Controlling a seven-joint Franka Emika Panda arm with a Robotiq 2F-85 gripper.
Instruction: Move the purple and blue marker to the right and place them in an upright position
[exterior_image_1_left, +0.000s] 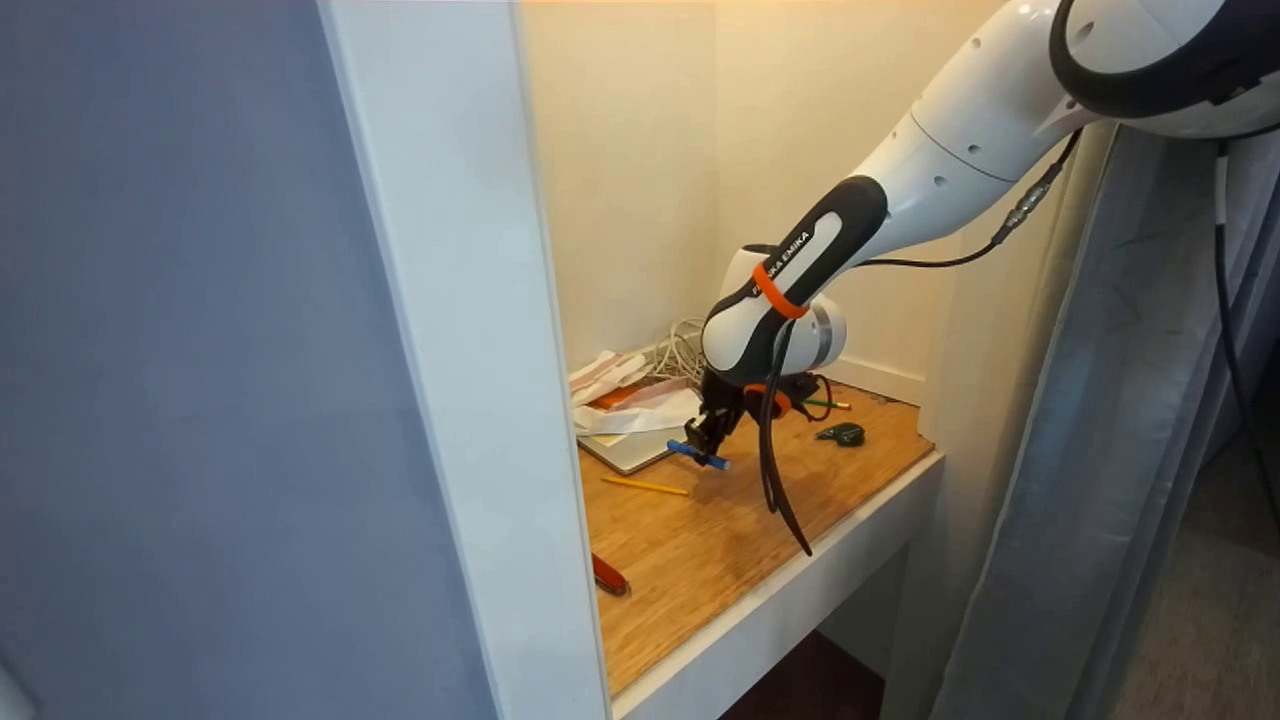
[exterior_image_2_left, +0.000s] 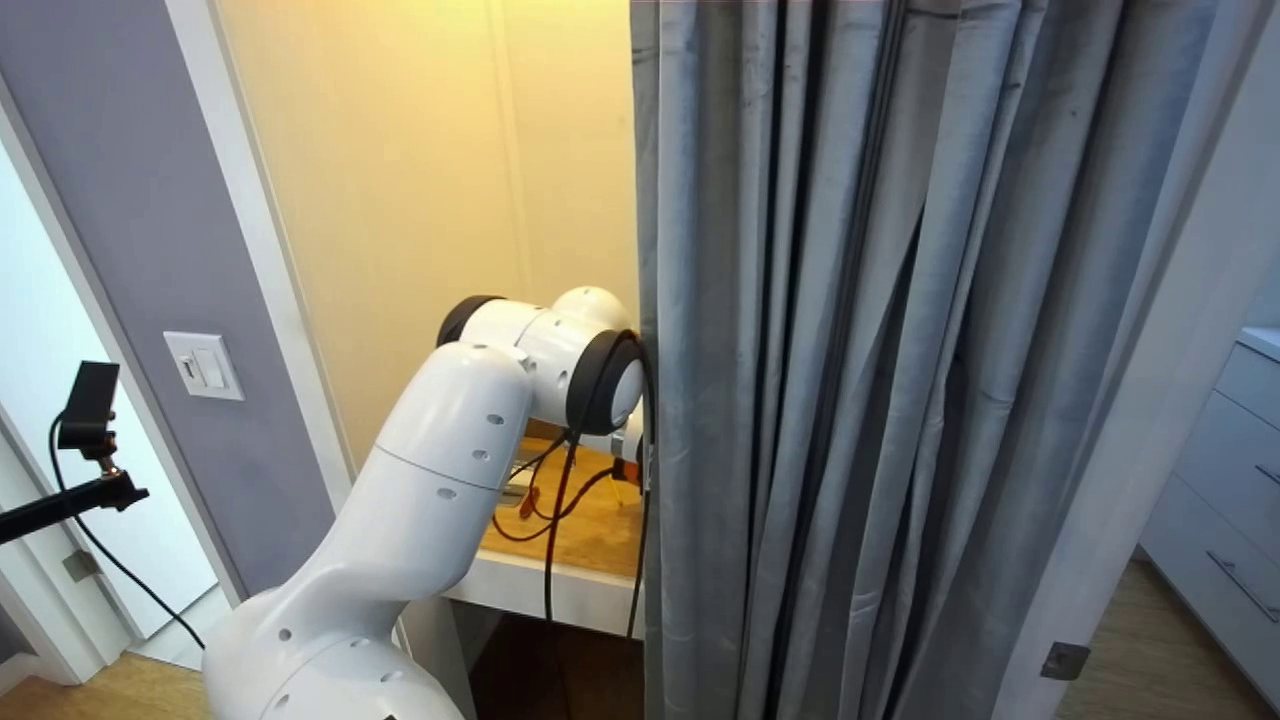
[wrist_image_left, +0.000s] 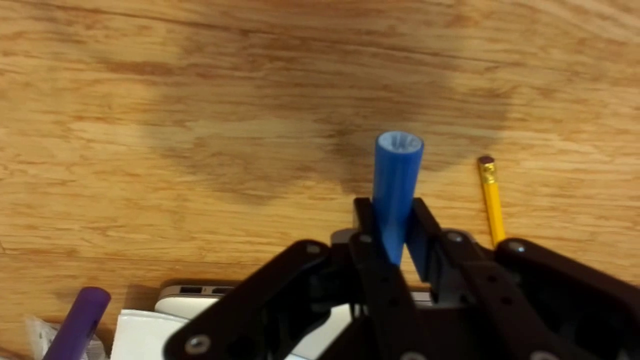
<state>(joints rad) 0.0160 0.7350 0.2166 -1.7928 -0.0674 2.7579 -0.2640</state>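
White arm (exterior_image_1_left: 965, 145), orange band (exterior_image_1_left: 778, 292), black cables (exterior_image_1_left: 767, 445); black pincer (wrist_image_left: 392, 212).

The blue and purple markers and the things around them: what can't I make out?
Blue marker, wrist view: lower end hidden by the gripper.
Purple marker, wrist view: one end cut off by the bottom edge.
Red item, in an exterior view: partly hidden behind the white post.
Dark green item, in an exterior view: too small to name.
The gripper, in an exterior view: out of sight, apparently behind the grey curtain.

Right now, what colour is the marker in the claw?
Blue; the marker shows best in the wrist view.
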